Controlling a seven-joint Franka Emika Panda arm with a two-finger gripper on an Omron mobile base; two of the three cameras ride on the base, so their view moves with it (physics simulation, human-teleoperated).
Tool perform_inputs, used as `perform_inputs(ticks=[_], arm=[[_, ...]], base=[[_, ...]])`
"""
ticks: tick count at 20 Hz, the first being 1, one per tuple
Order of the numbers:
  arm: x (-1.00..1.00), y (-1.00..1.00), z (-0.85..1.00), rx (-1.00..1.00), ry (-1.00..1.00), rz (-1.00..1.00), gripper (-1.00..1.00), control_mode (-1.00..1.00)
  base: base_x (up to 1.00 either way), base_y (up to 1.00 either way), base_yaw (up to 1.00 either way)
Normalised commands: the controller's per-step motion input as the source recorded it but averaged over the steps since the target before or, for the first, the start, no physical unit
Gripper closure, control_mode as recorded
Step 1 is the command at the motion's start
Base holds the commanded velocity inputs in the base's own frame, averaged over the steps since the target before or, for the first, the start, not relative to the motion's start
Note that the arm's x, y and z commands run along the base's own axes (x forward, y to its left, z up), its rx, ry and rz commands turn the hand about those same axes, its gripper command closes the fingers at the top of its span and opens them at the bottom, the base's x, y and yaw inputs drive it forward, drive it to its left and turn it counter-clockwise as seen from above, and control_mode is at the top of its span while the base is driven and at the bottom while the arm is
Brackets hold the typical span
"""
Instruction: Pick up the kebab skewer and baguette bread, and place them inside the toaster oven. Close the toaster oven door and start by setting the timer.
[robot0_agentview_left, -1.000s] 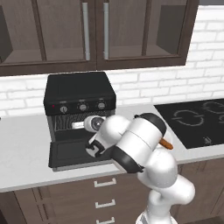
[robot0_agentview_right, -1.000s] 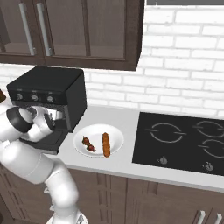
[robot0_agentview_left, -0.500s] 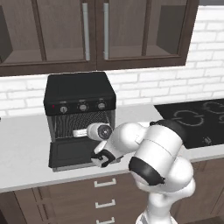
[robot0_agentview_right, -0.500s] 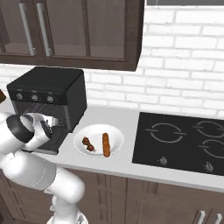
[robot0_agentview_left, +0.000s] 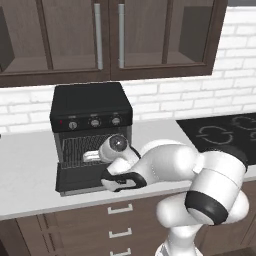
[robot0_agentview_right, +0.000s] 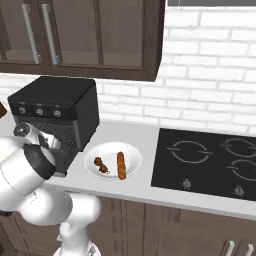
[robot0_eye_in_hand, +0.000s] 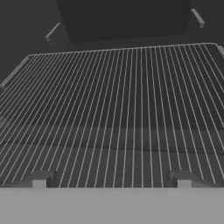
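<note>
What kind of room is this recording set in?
A rendered home kitchen: a black toaster oven on a pale counter, a black cooktop set into it, and dark wood cabinets above a white brick backsplash.

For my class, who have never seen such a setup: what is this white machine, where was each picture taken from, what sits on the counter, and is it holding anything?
It is a white robot arm in a computer-drawn kitchen. Two cameras ride behind it, left and right; a third sits on its hand. The counter carries a black toaster oven with its door dropped open, and a white plate bearing a kebab skewer and a baguette. The hand camera looks over the oven's wire rack. The pincer is open, holding nothing.
</note>
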Motion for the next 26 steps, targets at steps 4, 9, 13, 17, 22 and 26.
perform_inputs(ticks=[4, 9, 13, 17, 22, 26], arm=[[-0.8, 0.0, -0.6, 0.0, 0.17, -0.05, -1.0, -1.0], [-0.68, 0.0, -0.52, 0.0, 0.14, -0.03, -1.0, -1.0], [-0.51, 0.0, -0.38, 0.0, 0.09, 0.0, -1.0, -1.0], [-0.22, -0.13, -0.07, 0.0, 0.02, 0.0, -1.0, -1.0], [-0.36, -0.87, 0.72, 0.02, -0.01, 0.0, -1.0, -1.0], [-0.31, -1.0, 0.57, 0.02, 0.07, 0.01, -1.0, -1.0]], base=[[0.0, 0.0, 0.0], [0.0, 0.0, 0.0], [0.0, 0.0, 0.0], [0.0, 0.0, 0.0], [0.0, 0.0, 0.0], [0.0, 0.0, 0.0]])
